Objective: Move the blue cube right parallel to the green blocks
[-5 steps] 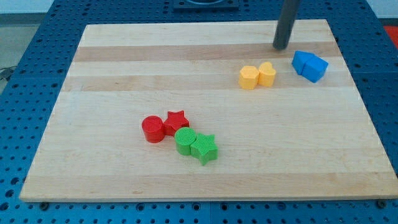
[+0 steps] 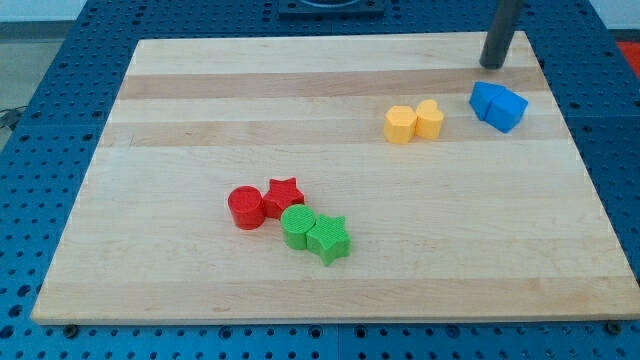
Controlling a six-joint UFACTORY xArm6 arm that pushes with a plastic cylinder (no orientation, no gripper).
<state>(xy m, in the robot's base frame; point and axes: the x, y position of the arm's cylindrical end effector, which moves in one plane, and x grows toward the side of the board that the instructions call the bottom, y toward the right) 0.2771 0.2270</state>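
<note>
Camera view shows my tip (image 2: 493,65) near the counter's (image 2: 300,110) top right edge, just above the blue cube (image 2: 498,106) and not touching it. No gripper is here, only a rod that holds nothing. Two blue blocks sit stuck together, so a push could drag both or spin them. The cube is close to the right edge and might slide off. The green blocks (image 2: 314,233) are well apart, lower down.

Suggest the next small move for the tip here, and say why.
Probably bring my tip down the view to the top edge of the blue blocks, then push them toward the view's bottom. It stands just above them, not touching, while the green blocks lie much lower on the board.
</note>
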